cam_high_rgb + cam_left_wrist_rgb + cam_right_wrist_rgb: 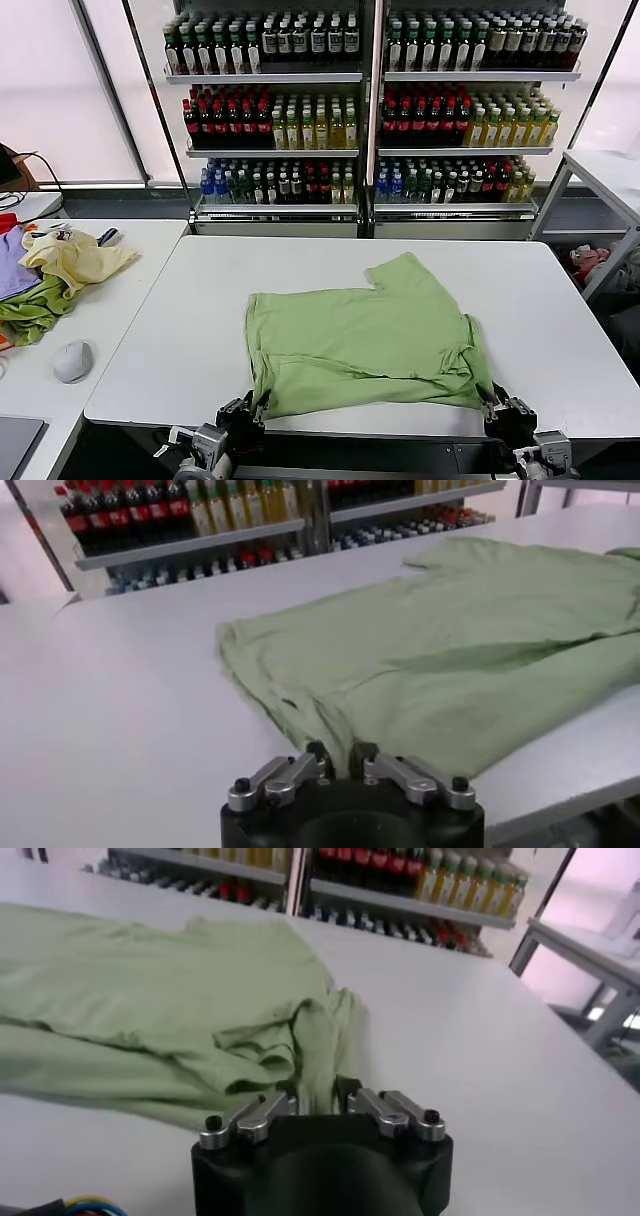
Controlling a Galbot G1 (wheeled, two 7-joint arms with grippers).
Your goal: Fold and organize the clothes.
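The light green polo shirt [360, 330] lies spread on the white table [200, 330], partly folded, with one sleeve pointing toward the far side. Its printed chest graphic is hidden. My left gripper [245, 410] is at the table's near edge, opening on the shirt's near left corner; fabric [450, 650] runs between its fingers [318, 750]. My right gripper [500, 405] is at the near edge too, opening at the shirt's near right corner, with bunched cloth [150, 998] between its fingers [346, 1088].
A side table on the left carries a heap of pale yellow [75, 260], purple [12, 265] and darker green [35, 310] garments and a grey mouse [72, 360]. Bottle shelves [370, 120] stand behind. Another table [610, 175] stands at the right.
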